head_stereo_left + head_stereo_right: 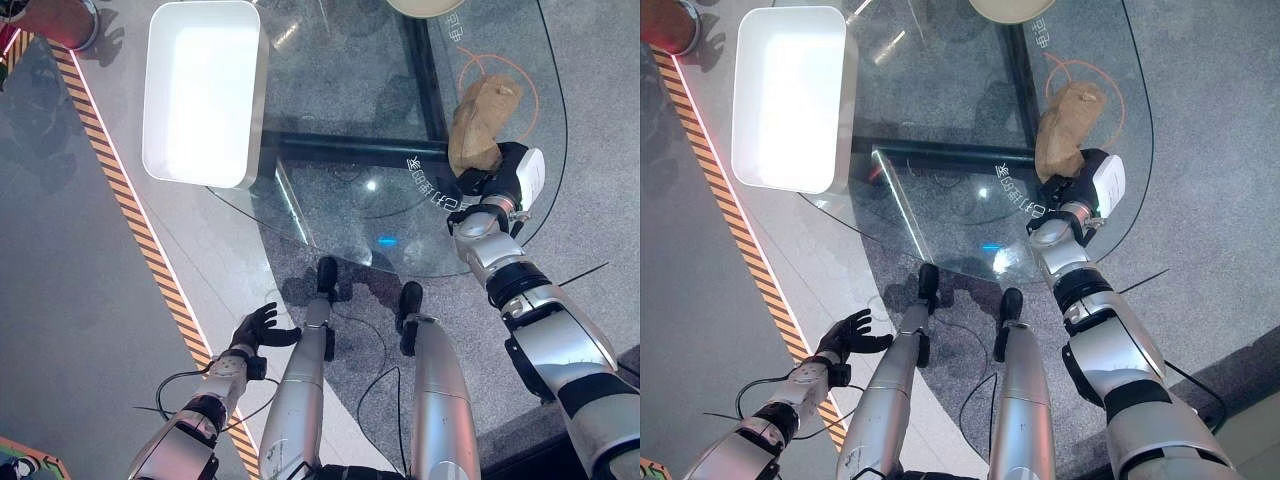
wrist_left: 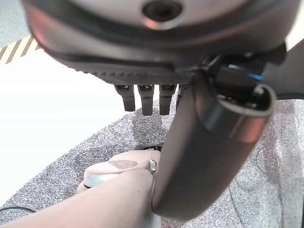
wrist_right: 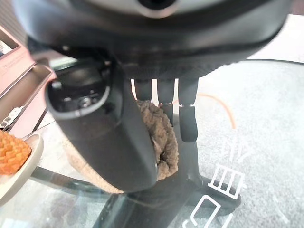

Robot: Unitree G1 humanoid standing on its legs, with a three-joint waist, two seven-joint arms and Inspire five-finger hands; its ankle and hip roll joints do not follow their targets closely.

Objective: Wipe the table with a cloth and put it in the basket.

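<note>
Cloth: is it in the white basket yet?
No: the brown cloth lies bunched on the glass table under the right hand, apart from the white basket.

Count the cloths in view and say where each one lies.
1. The brown cloth lies bunched on the glass table, near its right side, with the right hand at its near end, fingers curled into it. Another could be hidden inside the white basket, though none shows.
</note>
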